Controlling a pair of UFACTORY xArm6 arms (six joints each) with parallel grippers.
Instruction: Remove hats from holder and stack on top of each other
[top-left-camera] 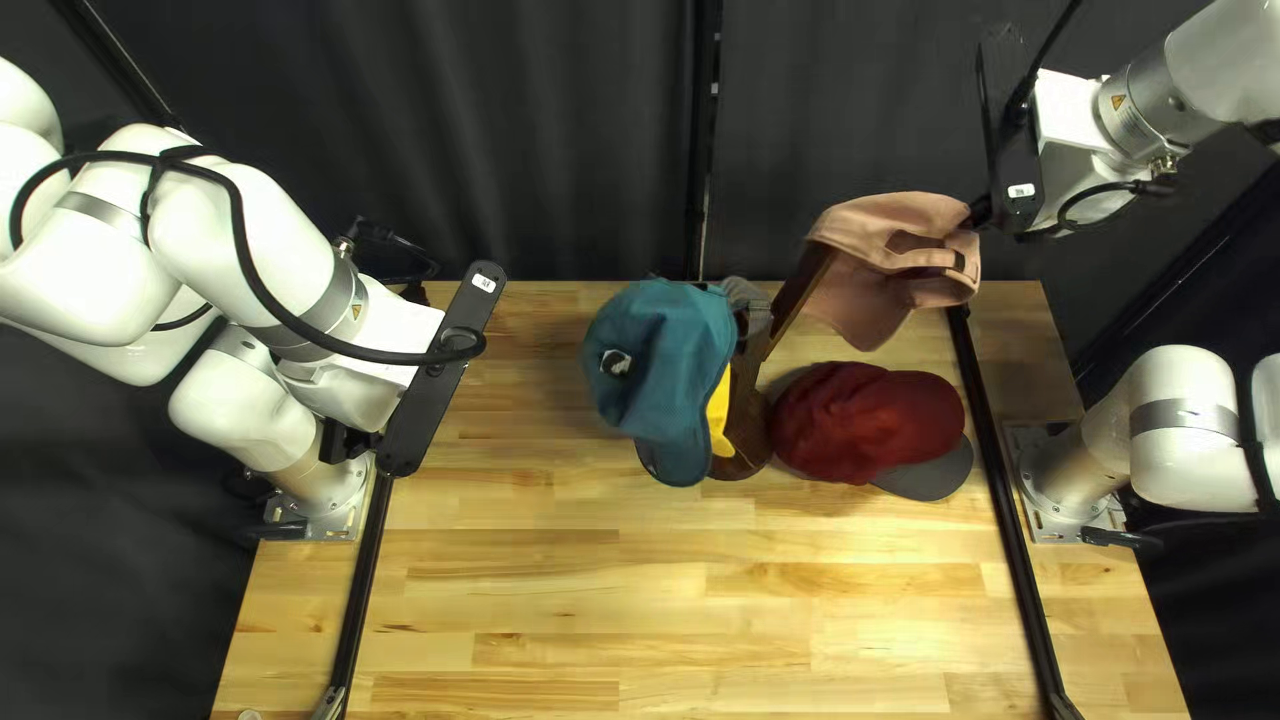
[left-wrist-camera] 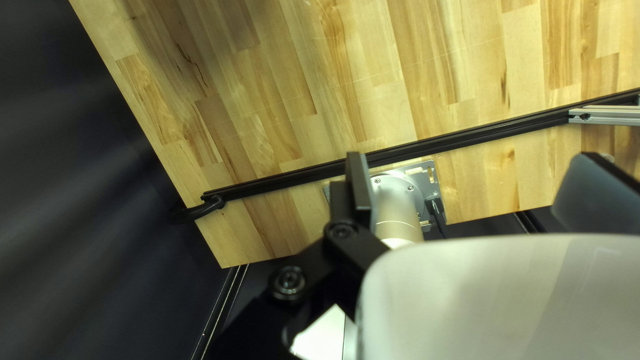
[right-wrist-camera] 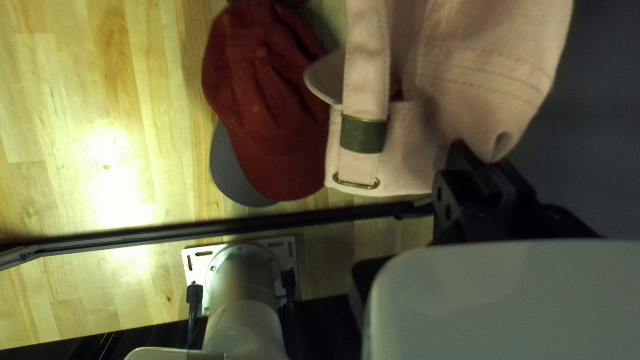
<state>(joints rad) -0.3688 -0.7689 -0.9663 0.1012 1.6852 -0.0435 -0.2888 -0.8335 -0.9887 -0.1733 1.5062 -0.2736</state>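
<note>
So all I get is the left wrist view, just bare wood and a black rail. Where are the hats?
Observer: A pink hat is up in the air, with the right gripper shut on its back edge.
Operator: Are any lying down already?
Observer: One. A red hat with a grey brim lies on the table.
Operator: And the holder?
Observer: The holder stands just left of the red hat in the top left view, with a teal hat on it.
</note>
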